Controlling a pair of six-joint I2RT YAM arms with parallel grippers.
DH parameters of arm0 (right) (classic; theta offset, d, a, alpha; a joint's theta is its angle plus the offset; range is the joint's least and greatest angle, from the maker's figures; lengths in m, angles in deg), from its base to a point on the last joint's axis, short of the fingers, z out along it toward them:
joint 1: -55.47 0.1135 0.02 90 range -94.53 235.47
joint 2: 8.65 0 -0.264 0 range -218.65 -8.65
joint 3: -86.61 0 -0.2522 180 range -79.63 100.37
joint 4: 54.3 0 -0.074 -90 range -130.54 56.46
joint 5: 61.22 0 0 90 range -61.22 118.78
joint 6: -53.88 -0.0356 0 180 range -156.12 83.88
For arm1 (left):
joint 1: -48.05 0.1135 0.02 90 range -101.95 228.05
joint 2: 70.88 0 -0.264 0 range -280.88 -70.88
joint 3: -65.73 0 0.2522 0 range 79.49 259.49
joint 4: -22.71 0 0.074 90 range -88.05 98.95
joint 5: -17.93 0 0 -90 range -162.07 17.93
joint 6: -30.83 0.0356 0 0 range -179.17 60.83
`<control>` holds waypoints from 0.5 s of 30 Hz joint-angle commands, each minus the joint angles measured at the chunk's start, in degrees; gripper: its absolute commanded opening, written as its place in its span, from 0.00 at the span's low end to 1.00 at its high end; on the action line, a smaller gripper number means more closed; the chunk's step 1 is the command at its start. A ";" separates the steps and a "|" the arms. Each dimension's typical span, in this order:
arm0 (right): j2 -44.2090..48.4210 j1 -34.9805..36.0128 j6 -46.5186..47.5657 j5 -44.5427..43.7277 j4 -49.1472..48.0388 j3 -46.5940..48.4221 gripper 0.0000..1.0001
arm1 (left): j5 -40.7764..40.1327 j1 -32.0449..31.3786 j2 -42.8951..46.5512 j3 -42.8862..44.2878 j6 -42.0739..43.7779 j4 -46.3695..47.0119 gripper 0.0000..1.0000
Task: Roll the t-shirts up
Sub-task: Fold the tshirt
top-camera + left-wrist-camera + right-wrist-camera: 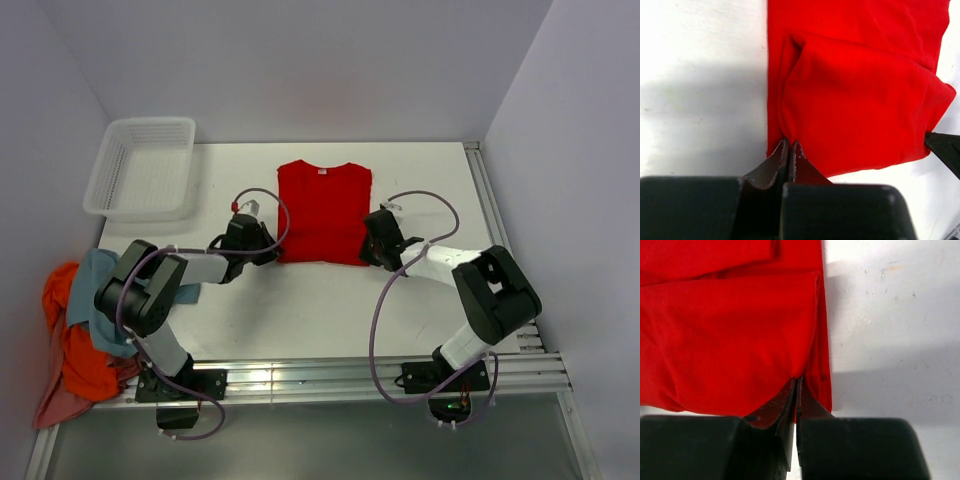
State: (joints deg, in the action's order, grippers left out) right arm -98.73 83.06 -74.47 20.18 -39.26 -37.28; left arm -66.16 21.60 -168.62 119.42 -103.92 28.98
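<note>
While the red t-shirt (322,205) lies flat mid-counter (300,310), its near hem is folded back over the body. The left gripper (789,146) is pinched tight on the fold's left corner, and the right gripper (797,382) on its right corner. Other t-shirts (80,330), orange, grey-blue and pink, are heaped at the counter's near left edge. A white basket (140,170) sits far left.

folded edge of red t-shirt (860,100) pinched in left end effector (789,145), white table (700,75) alongside
</note>
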 commanded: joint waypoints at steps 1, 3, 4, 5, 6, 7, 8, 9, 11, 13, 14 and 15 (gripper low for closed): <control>1.31 1.41 -1.73 -2.74 -0.22 -2.44 0.05 | -3.71 -2.02 0.79 -3.09 -0.33 -0.17 0.00; 3.15 2.29 -2.78 -3.70 0.48 -3.67 0.02 | -5.38 -2.72 3.15 -6.25 -1.21 -0.26 0.01; 3.94 2.55 -3.48 -3.70 0.48 -5.16 0.02 | -5.65 -2.90 4.03 -7.39 -1.39 0.00 0.01; 5.43 2.90 -4.10 -4.05 0.83 -6.04 0.02 | -5.56 -3.16 5.61 -9.40 -1.83 -0.17 0.00; 6.23 3.51 -4.54 -4.06 1.00 -6.83 0.02 | -5.65 -3.34 6.23 -10.29 -2.00 -0.34 0.00; 7.02 3.87 -5.59 -4.23 1.01 -8.49 0.02 | -7.65 -3.77 7.37 -11.00 -2.27 -1.21 0.00; 8.68 4.13 -6.12 -4.49 1.44 -9.38 0.02 | -8.19 -3.95 7.99 -12.48 -2.36 -1.57 0.00; 9.65 4.66 -6.39 -4.67 1.45 -11.04 0.02 | -8.55 -4.13 8.69 -13.28 -2.36 -1.84 0.00; 12.81 5.01 -7.35 -5.02 2.06 -12.55 0.01 | -9.69 -4.65 11.06 -15.65 -2.71 -2.71 0.00; 16.32 6.15 -8.31 -4.67 1.97 -14.48 0.01 | -10.13 -4.74 13.95 -18.46 -3.14 -2.98 0.00; 17.13 7.03 -8.58 -5.28 2.06 -15.27 0.04 | -10.91 -4.92 15.02 -19.35 -3.32 -2.89 0.01; 17.74 7.90 -9.02 -6.07 2.41 -15.36 0.07 | -10.31 -4.92 16.07 -20.57 -3.85 -1.59 0.02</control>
State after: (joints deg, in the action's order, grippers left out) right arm -83.87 89.16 -81.64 17.51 -39.72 -51.10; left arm -73.02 16.79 -154.65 103.26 -107.26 32.76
